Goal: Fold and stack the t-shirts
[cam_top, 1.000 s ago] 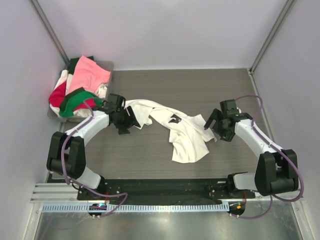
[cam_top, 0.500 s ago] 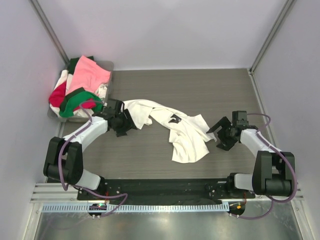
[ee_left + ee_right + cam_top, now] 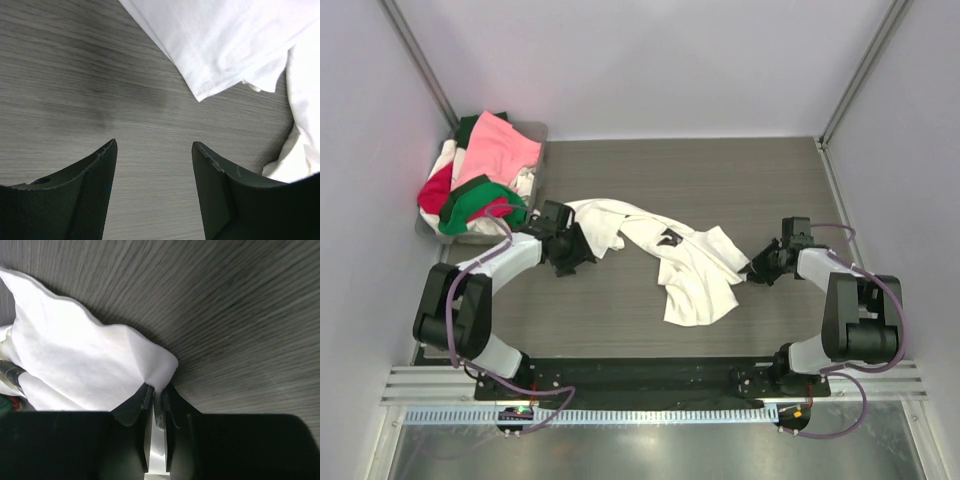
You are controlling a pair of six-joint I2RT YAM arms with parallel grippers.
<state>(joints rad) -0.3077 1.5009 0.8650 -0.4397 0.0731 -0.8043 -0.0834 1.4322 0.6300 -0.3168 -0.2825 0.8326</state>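
Item one: white t-shirt (image 3: 672,262), crumpled and unfolded, lying across the middle of the dark wood-grain surface (image 3: 720,180), running from upper left to lower right with a small dark mark near its centre. Item two: heap of t-shirts (image 3: 480,172) at the far left corner, piled loosely in a shallow grey tray (image 3: 539,131); pink on top, green and red at the near side, white at the left edge, none folded. Left hand (image 3: 570,250): low over the surface at the white t-shirt's left end. In the left wrist view its fingers (image 3: 95,170) stand wide apart with only bare surface between them (image 3: 152,145), and a hemmed corner of the white t-shirt (image 3: 225,45) lies just beyond the tips, not touching. Right hand (image 3: 757,270): at the shirt's right edge, down at surface level. In the right wrist view its fingers are pressed nearly together (image 3: 157,390), pinching a raised fold of the white t-shirt (image 3: 85,360); the cloth peaks at the grip and spreads away to the left over the surface.
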